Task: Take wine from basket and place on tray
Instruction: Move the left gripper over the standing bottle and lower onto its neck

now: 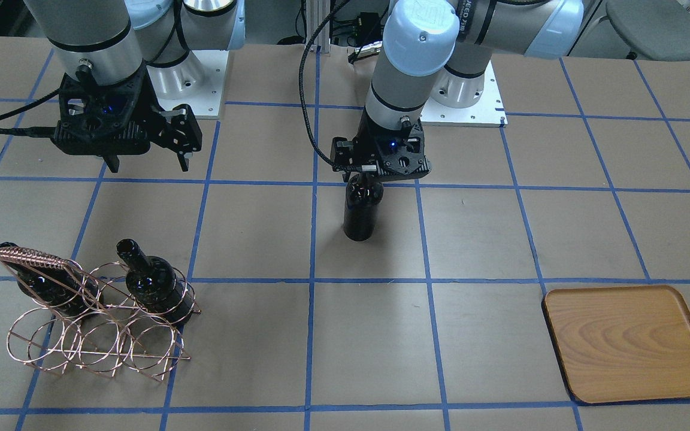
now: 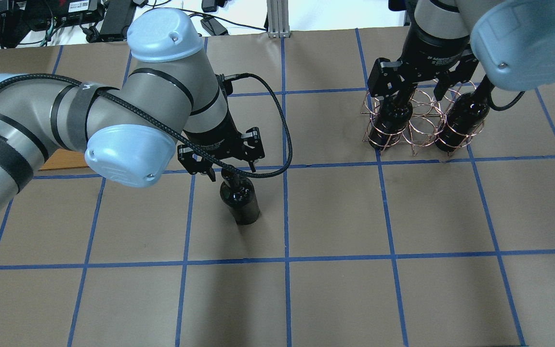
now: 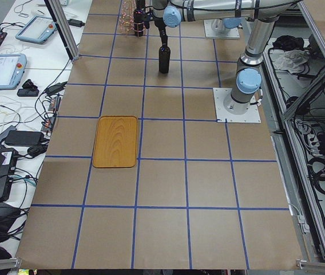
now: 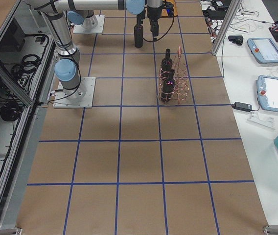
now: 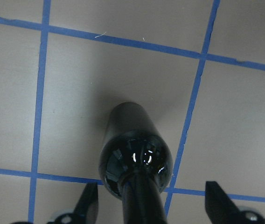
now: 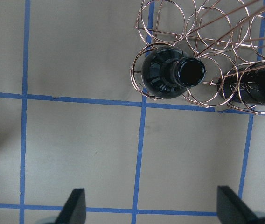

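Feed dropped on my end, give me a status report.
Left end effector open around neck of bottle, standing upright, out of basket. Right end effector open, empty, near basket. Tray bare, nothing between it and bottle.

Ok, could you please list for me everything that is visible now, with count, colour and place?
wine bottles: three, near-black; one upright on the table's middle, two leaning in the basket
basket: one, copper wire, towards the robot's right end of the table
tray: one, light brown wood, towards the robot's left end
table: one, brown cover with a blue tape grid
control tablets: two, grey, beside the table
left gripper: one, black, open, fingers either side of the upright bottle's neck
right gripper: one, black, open, above the table near the basket
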You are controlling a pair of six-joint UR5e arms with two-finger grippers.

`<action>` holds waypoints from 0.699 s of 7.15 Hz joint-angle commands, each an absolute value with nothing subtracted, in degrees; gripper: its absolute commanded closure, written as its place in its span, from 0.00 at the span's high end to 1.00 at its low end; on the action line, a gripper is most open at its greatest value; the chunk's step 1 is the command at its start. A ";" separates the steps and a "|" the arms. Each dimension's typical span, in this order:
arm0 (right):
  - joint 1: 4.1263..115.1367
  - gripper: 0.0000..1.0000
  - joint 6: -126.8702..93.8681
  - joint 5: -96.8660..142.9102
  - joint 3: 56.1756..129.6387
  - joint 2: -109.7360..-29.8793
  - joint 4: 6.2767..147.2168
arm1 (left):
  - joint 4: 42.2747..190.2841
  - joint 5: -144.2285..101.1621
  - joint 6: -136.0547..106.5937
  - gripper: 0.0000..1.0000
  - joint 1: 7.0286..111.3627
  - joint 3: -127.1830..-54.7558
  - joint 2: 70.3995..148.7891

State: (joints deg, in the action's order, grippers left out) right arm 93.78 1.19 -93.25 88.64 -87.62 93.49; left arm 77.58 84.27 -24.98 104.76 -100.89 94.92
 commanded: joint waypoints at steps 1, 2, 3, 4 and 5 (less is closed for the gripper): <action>93.78 1.00 1.14 -93.25 88.68 -87.54 93.52 | 77.61 84.20 -25.75 0.82 104.77 -101.16 94.92; 93.78 1.00 1.14 -93.25 88.68 -87.54 93.52 | 77.69 84.20 -25.75 0.77 104.77 -101.16 94.92; 93.78 1.00 1.14 -93.25 88.59 -87.63 93.52 | 77.61 84.11 -25.75 0.71 104.77 -101.16 94.92; 93.78 1.00 1.14 -93.25 88.68 -87.54 93.52 | 77.61 84.20 -25.66 0.65 104.77 -101.16 94.92; 93.78 1.00 1.14 -93.25 88.68 -87.54 93.52 | 77.61 84.20 -25.75 0.62 104.77 -101.16 94.92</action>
State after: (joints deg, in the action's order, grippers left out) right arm 93.78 1.14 -93.25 88.66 -87.57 93.52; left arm 77.62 84.18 -25.71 104.76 -101.16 94.92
